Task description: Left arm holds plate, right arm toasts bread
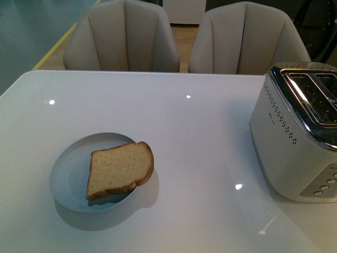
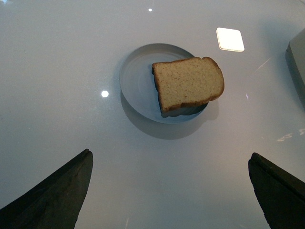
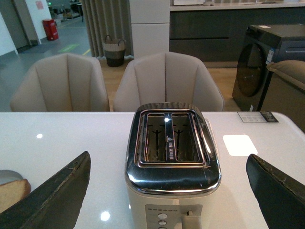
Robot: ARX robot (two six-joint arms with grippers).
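Bread (image 2: 188, 85) on plate (image 2: 136, 83) lies ahead of the wide-spread left pincer (image 2: 170, 153).

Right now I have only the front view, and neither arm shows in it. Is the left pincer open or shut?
Observer: Open. The left wrist view shows the left pincer with jaws spread wide, empty, well clear of the plate.
Operator: And the right one?
Observer: The right pincer is open and empty too, facing the toaster.
Operator: Anything in the slots?
Observer: No, both slots are empty.
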